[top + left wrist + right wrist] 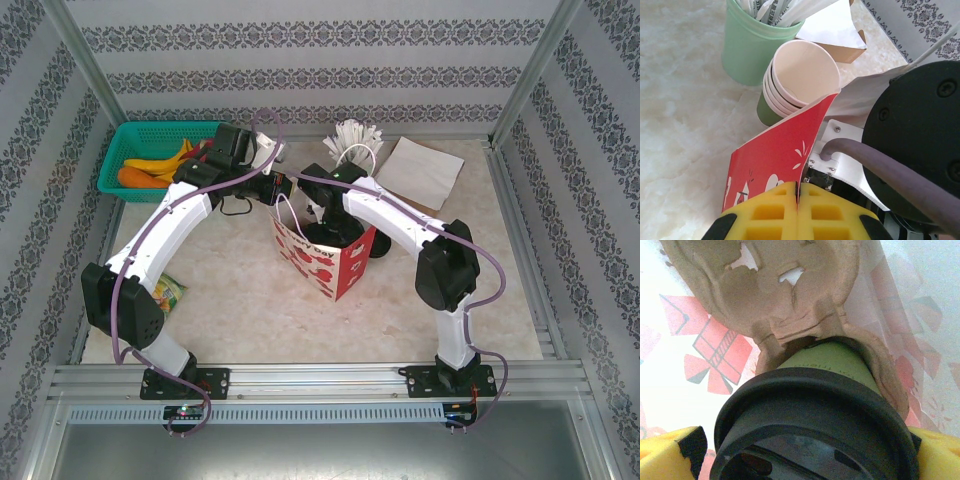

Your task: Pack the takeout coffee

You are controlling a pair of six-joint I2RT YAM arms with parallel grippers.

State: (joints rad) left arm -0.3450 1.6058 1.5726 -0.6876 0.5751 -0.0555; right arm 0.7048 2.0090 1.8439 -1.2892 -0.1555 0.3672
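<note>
The takeout coffee is a green-walled cup [835,362] under a black lid [810,425], seated in one well of the brown pulp tray [775,290]. Tray and cup are down inside the red-and-white paper bag [335,265]. My right gripper [810,460] reaches into the bag from above and is open. Its yellow fingers [665,455] flank the lid on both sides, with a sliver of gap on the left. My left gripper [798,192] is shut on the bag's [775,155] top edge, pinching the red wall between its pads.
A stack of spare paper cups [800,75] and a mint cup of wrapped straws [750,45] stand just behind the bag. A green basket [150,150] of produce sits at the back left, a folded paper [425,170] at the back right, a snack packet [168,295] by the left arm.
</note>
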